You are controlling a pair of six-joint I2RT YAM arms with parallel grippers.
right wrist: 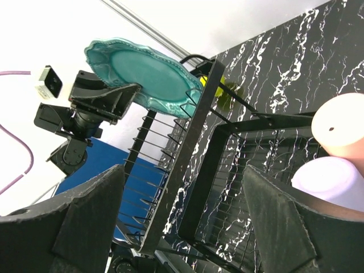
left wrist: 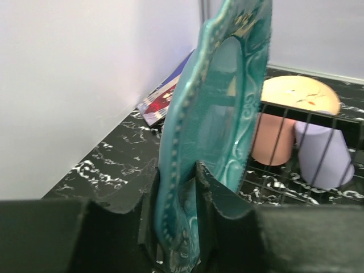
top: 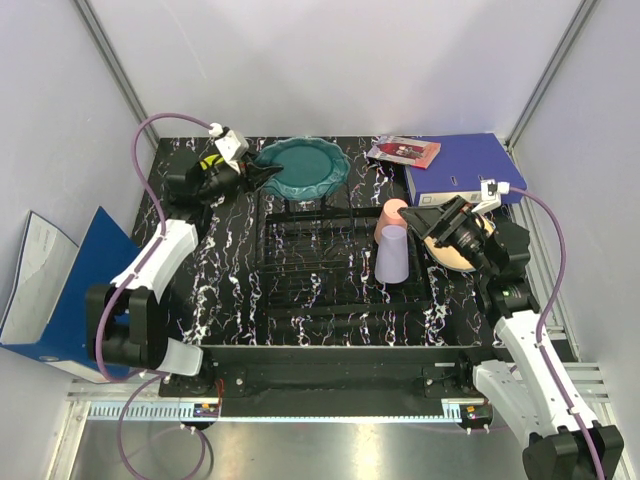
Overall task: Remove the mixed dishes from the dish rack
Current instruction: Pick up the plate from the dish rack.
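Note:
The black wire dish rack (top: pixel 330 265) fills the middle of the table. At its back left corner a teal scalloped plate (top: pixel 302 167) stands tilted, and my left gripper (top: pixel 250 173) is shut on its left rim. In the left wrist view the plate (left wrist: pixel 222 114) rises on edge out of the gripper (left wrist: pixel 182 227), a finger pressed on each face. A pink cup (top: pixel 392 215) and a lavender cup (top: pixel 392 256) stand upside down at the rack's right side. My right gripper (top: pixel 437 218) hovers open beside them, over a cream-orange plate (top: pixel 455 255); nothing lies between its fingers (right wrist: pixel 85 222).
A blue binder (top: pixel 465 165) and a small red-patterned booklet (top: pixel 403 152) lie at the back right. Another blue binder (top: pixel 60 295) leans outside the table's left edge. White walls enclose the back and sides. A small yellow patch (right wrist: pixel 224 94) shows behind the rack's far bar.

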